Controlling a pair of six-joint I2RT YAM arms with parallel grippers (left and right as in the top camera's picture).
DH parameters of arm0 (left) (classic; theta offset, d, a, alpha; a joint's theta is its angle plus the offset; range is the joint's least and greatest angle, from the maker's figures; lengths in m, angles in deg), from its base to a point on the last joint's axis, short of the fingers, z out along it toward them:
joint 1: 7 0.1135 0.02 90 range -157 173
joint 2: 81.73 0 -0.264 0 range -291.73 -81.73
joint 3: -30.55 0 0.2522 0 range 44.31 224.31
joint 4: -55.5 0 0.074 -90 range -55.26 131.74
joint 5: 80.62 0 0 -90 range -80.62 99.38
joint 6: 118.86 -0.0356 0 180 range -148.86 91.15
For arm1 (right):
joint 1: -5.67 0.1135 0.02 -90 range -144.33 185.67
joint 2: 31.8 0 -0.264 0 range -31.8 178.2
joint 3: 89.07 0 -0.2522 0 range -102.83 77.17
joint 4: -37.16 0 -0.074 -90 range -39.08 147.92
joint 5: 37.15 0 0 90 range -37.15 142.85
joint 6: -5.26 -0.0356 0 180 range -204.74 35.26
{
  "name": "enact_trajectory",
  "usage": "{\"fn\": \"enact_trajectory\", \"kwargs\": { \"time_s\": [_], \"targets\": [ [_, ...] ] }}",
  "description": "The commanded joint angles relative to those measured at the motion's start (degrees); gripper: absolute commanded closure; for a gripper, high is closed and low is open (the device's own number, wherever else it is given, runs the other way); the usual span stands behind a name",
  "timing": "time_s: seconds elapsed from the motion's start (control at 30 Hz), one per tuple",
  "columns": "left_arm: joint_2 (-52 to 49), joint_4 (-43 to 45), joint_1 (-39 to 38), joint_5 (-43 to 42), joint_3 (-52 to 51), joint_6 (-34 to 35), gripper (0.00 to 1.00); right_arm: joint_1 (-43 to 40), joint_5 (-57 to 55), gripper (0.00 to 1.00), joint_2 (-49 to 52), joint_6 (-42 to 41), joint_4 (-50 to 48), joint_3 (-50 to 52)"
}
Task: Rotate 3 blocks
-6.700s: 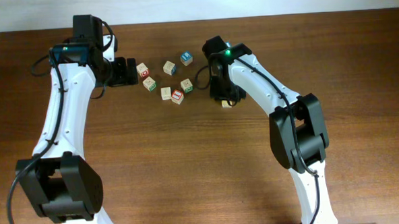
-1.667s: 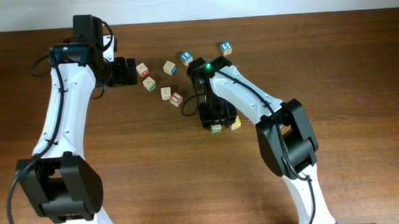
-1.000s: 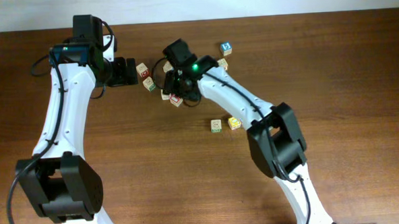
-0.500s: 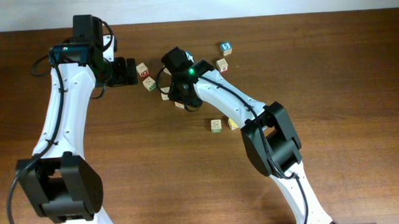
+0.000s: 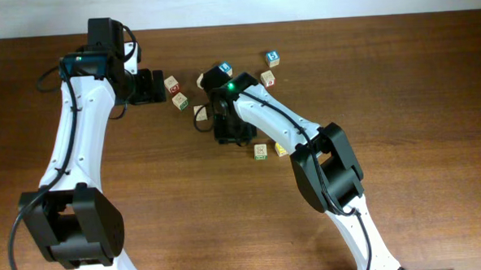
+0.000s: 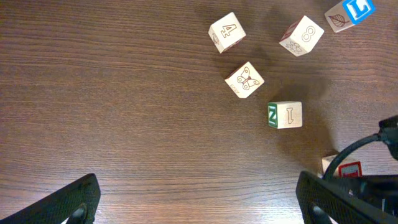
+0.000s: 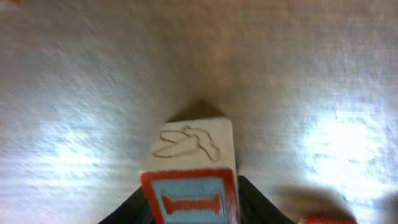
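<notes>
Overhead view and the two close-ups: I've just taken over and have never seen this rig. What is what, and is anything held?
These are two robot arms at a wooden table, each ending in a two-finger gripper. The wide picture looks down from above the table. The other two come from cameras on the wrists, looking past each arm's own fingers. Scattered between the arms lie small wooden alphabet blocks, among them a green-marked block beside a yellow-faced block. The left gripper is wide open and holds nothing. The right gripper has its fingers against both sides of the red-bordered block, so that one appears gripped.
</notes>
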Motion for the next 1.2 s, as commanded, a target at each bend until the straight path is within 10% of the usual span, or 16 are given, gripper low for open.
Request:
{"fn": "enact_trajectory", "kwargs": {
  "time_s": [0.0,0.23,0.43,0.73,1.17],
  "targets": [
    [-0.3,-0.1,-0.1,0.2,1.1,0.4,0.01,0.0,0.3,0.62,0.9,2.9,2.4,0.2],
    [-0.3,-0.1,-0.1,0.2,1.1,0.4,0.01,0.0,0.3,0.62,0.9,7.7,5.7,0.2],
    [-0.3,-0.1,-0.1,0.2,1.1,0.3,0.01,0.0,-4.7,0.41,0.9,18.6,0.2,0.2],
    [-0.3,-0.1,-0.1,0.2,1.1,0.4,0.01,0.1,-6.6,0.77,0.9,19.8,-1.1,0.2],
    [-0.3,-0.1,-0.1,0.2,1.1,0.4,0.01,0.1,1.8,0.62,0.9,6.1,12.9,0.2]
  ]
}}
